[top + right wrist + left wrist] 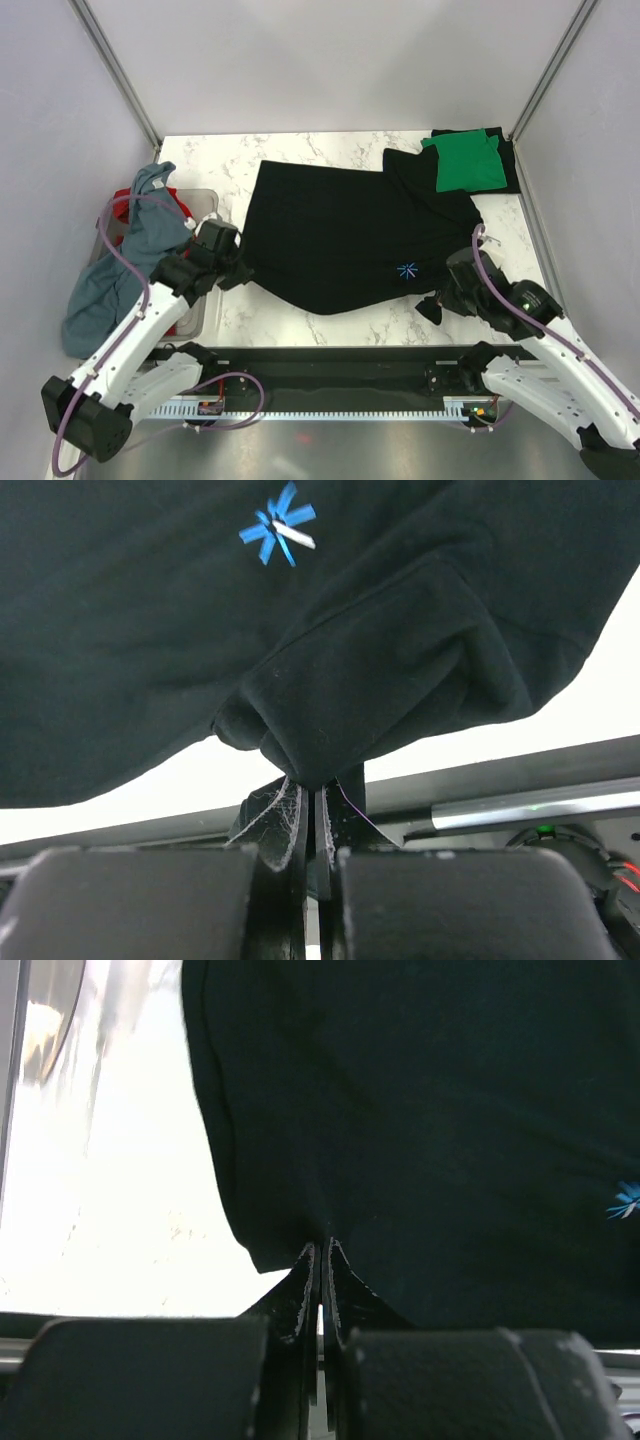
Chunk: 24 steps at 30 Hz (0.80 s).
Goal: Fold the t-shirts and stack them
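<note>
A black t-shirt [345, 235] with a small blue star print [406, 270] lies spread across the middle of the table. My left gripper [240, 272] is shut on its near left edge; in the left wrist view [322, 1250] the cloth runs into the closed jaws. My right gripper [432, 305] is shut on a bunched near right corner, seen in the right wrist view [315, 785]. A folded green t-shirt [465, 162] lies on a folded black one at the far right corner. A grey-blue t-shirt [125, 255] hangs over the bin, with a red one [125, 200] under it.
A translucent grey plastic bin [205, 205] stands at the left edge of the marble table [310, 150]. A black rail [330, 360] runs along the near edge between the arm bases. Grey walls enclose the table on three sides.
</note>
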Each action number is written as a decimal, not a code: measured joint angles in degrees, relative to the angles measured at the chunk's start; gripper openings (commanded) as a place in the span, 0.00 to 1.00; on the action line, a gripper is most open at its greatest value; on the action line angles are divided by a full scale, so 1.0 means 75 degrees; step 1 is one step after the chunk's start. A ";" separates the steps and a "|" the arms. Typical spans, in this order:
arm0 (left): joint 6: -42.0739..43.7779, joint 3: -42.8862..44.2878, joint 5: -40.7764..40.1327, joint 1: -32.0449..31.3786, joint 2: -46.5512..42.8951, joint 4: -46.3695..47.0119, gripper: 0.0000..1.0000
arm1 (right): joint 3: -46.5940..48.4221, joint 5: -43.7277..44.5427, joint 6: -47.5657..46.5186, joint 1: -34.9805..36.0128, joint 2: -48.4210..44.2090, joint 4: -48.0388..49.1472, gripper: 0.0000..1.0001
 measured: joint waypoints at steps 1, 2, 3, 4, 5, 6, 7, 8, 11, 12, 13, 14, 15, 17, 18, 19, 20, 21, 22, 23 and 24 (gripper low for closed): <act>0.0070 0.0274 -0.0026 0.0006 0.0210 -0.0041 0.02 | 0.0221 0.0093 -0.0064 0.0000 0.0216 -0.0006 0.02; 0.0128 0.0466 -0.0050 0.0006 0.0385 -0.0044 0.02 | 0.0417 0.0184 -0.0128 0.0000 0.0411 0.0009 0.03; 0.0195 0.0688 -0.0096 0.0006 0.0577 -0.0050 0.02 | 0.0609 0.0265 -0.0192 0.0000 0.0638 0.0009 0.04; 0.0268 0.0906 -0.0169 0.0015 0.0769 -0.0067 0.02 | 0.0784 0.0347 -0.0265 0.0000 0.0860 0.0026 0.05; 0.0356 0.1105 -0.0221 0.0032 0.0947 -0.0076 0.02 | 0.0941 0.0428 -0.0350 0.0000 0.1075 0.0076 0.05; 0.0440 0.1294 -0.0254 0.0073 0.1145 -0.0087 0.02 | 0.1075 0.0516 -0.0425 -0.0003 0.1303 0.0111 0.05; 0.0530 0.1510 -0.0289 0.0134 0.1373 -0.0082 0.02 | 0.1221 0.0615 -0.0504 -0.0006 0.1553 0.0119 0.05; 0.0612 0.1673 -0.0315 0.0187 0.1577 -0.0055 0.02 | 0.1332 0.0702 -0.0595 -0.0029 0.1754 0.0140 0.05; 0.0901 0.2154 -0.0402 0.0393 0.2387 0.0029 0.02 | 0.1574 0.0874 -0.0924 -0.0236 0.2416 0.0318 0.04; 0.0994 0.2261 -0.0408 0.0458 0.2652 0.0096 0.02 | 0.1594 0.0874 -0.1075 -0.0414 0.2567 0.0408 0.04; 0.1090 0.2381 -0.0408 0.0522 0.2943 0.0119 0.02 | 0.1603 0.0851 -0.1250 -0.0647 0.2690 0.0498 0.03; 0.1189 0.2527 -0.0402 0.0583 0.3226 0.0137 0.02 | 0.1606 0.0784 -0.1437 -0.0959 0.2806 0.0597 0.02; 0.1262 0.2649 -0.0402 0.0627 0.3453 0.0172 0.02 | 0.1614 0.0740 -0.1574 -0.1224 0.2900 0.0691 0.02; 0.1445 0.2984 -0.0388 0.0749 0.4062 0.0271 0.02 | 0.1623 0.0557 -0.1976 -0.1891 0.3171 0.0991 0.01; 0.1527 0.3177 -0.0373 0.0810 0.4380 0.0323 0.02 | 0.1635 0.0434 -0.2157 -0.2212 0.3381 0.1154 0.01; 0.1585 0.3337 -0.0364 0.0857 0.4628 0.0391 0.02 | 0.1667 0.0315 -0.2331 -0.2445 0.3614 0.1320 0.02; 0.1670 0.3555 -0.0335 0.0927 0.4989 0.0449 0.04 | 0.1702 0.0187 -0.2500 -0.2681 0.3920 0.1530 0.07; 0.1772 0.3891 -0.0312 0.0991 0.5400 0.0443 0.06 | 0.1740 0.0096 -0.2617 -0.2812 0.4226 0.1679 0.09; 0.1868 0.4255 -0.0230 0.1052 0.5831 0.0530 0.12 | 0.1839 -0.0052 -0.2763 -0.2973 0.4645 0.1851 0.12; 0.1996 0.4744 -0.0117 0.1142 0.6406 0.0472 0.39 | 0.1955 -0.0210 -0.2888 -0.3121 0.5097 0.2049 0.29; 0.2165 0.5461 0.0064 0.1227 0.7061 0.0221 0.52 | 0.2127 -0.0382 -0.3005 -0.3267 0.5595 0.2168 0.44</act>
